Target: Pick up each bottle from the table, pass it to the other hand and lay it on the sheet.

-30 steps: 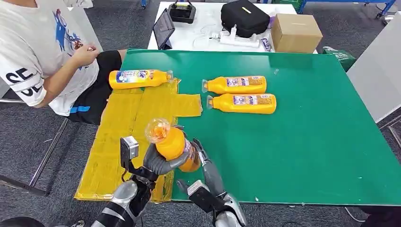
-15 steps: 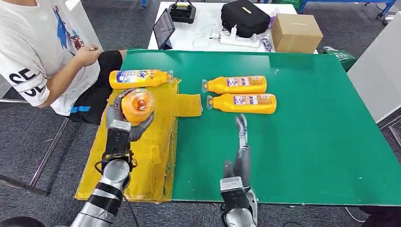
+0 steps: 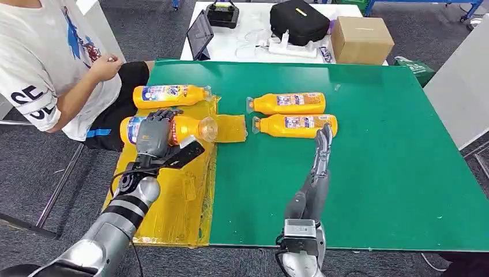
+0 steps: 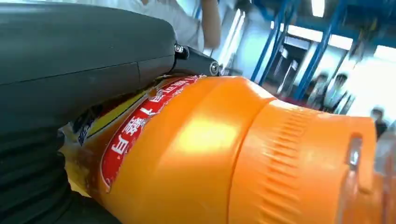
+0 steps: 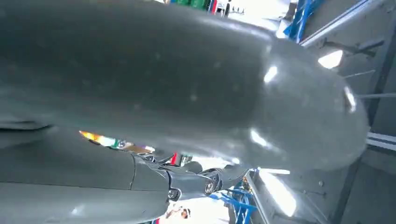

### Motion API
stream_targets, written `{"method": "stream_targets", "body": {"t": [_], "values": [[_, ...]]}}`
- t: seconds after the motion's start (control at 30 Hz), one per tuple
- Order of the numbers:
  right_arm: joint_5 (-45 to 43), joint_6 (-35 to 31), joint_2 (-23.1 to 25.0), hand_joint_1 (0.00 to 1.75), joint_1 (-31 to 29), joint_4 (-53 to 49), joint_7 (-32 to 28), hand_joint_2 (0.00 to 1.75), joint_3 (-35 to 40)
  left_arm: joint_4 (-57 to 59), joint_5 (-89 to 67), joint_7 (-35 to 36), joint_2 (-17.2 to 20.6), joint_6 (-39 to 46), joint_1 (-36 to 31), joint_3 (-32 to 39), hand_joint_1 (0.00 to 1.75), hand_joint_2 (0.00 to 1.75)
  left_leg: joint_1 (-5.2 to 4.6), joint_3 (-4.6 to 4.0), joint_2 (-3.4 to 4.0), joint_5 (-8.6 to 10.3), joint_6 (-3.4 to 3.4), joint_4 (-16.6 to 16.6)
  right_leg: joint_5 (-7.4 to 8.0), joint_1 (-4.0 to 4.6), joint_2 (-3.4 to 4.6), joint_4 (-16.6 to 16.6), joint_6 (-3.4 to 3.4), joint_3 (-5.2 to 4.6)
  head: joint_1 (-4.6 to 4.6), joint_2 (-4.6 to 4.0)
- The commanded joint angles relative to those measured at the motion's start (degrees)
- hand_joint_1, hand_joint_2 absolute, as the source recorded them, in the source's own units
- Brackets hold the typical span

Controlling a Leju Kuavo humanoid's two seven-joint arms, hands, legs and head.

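Note:
My left hand [image 3: 155, 135] grips an orange bottle [image 3: 184, 128] that lies sideways over the yellow sheet [image 3: 173, 190], cap toward the table's middle. Up close in the left wrist view the same bottle [image 4: 224, 154] fills the space under my thumb [image 4: 79, 42]. Another orange bottle [image 3: 170, 96] lies at the sheet's far end. Two more orange bottles [image 3: 286, 103] [image 3: 295, 124] lie side by side on the green table [image 3: 375, 173]. My right hand [image 3: 322, 149] is stretched out with straight fingers, tips raised well above those two, holding nothing.
A person in a white shirt [image 3: 46, 57] sits at the table's left, close to the sheet's far end. Behind the green table a white table carries a black bag [image 3: 297, 21], a cardboard box [image 3: 360, 38] and a tablet [image 3: 199, 34].
My left hand has turned the bottle from cap-up to lying sideways and carried it farther up the sheet. My right arm has moved to the right and risen well above the table.

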Motion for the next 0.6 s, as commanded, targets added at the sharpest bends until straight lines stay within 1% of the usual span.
{"method": "stream_targets", "body": {"t": [0.03,0.1,0.13,0.17,0.2,0.27,0.4,0.43,0.6], "values": [[-2.4,2.7,-1.5,0.00,-1.5,1.7,0.0,0.00,-0.8,18.7,-8.2,4.0,4.3,-12.3,-9.5,-6.5,1.75,1.75,0.06,0.07,0.10,0.00,-0.05,0.0,0.04,0.07,0.04,0.0,-0.08,0.07,0.00,0.00],[-2.9,3.4,-1.4,0.00,-1.5,1.9,0.0,0.00,-1.0,19.2,-8.3,4.2,4.5,-13.2,-9.6,-6.4,1.75,1.75,0.15,0.12,0.22,-0.04,-0.08,0.1,0.05,0.16,0.10,0.0,-0.15,0.13,0.00,0.00],[-3.5,4.3,-1.3,0.00,-1.4,2.3,0.0,0.00,-1.4,20.1,-8.4,4.0,4.8,-15.4,-9.7,-6.4,1.75,1.75,0.10,0.08,0.18,-0.02,-0.06,0.0,0.04,0.11,0.06,0.0,-0.11,0.09,0.00,0.00],[-3.8,4.6,-1.2,0.00,-1.4,2.5,0.0,0.00,-1.6,20.1,-8.3,3.7,5.0,-15.5,-9.5,-6.2,1.75,1.75,0.14,0.13,0.17,-0.03,-0.08,0.0,0.03,0.16,0.04,-0.1,-0.15,0.16,0.00,0.00],[-4.5,5.4,-1.1,0.00,-1.5,3.0,0.0,0.00,-1.8,20.5,-6.2,2.1,5.1,-17.8,-9.1,-4.7,1.75,1.75,0.09,0.10,0.15,-0.02,-0.06,0.0,0.02,0.10,0.05,0.0,-0.10,0.11,0.00,0.00],[-5.0,5.9,-1.0,0.00,-1.6,3.7,0.0,0.00,-2.2,20.9,-6.4,1.7,5.4,-19.2,-8.9,-4.9,1.75,1.75,0.15,0.15,0.19,-0.04,-0.09,0.0,0.03,0.16,0.07,-0.1,-0.14,0.16,0.00,0.00],[-5.7,6.6,-0.8,0.00,-1.9,5.0,0.0,0.00,-2.7,21.2,-6.3,1.0,5.7,-20.5,-8.3,-5.0,1.75,1.75,0.11,0.17,0.22,-0.05,-0.08,0.0,0.03,0.13,0.12,-0.1,-0.12,0.17,0.00,0.00],[-6.1,7.2,-0.8,0.00,-2.0,5.7,0.0,0.00,-2.8,21.1,-5.6,0.1,5.6,-21.5,-8.1,-4.7,1.75,1.75,0.05,0.08,0.13,-0.01,-0.05,0.0,0.03,0.06,0.07,0.0,-0.07,0.08,0.00,0.00],[-6.2,7.3,-0.7,0.00,-1.9,5.9,0.0,0.00,-2.8,21.2,-5.6,0.1,5.7,-21.6,-7.8,-4.6,1.75,1.75,0.12,0.17,0.18,-0.04,-0.08,0.0,0.03,0.14,0.07,-0.1,-0.13,0.18,-0.02,0.00]]}}
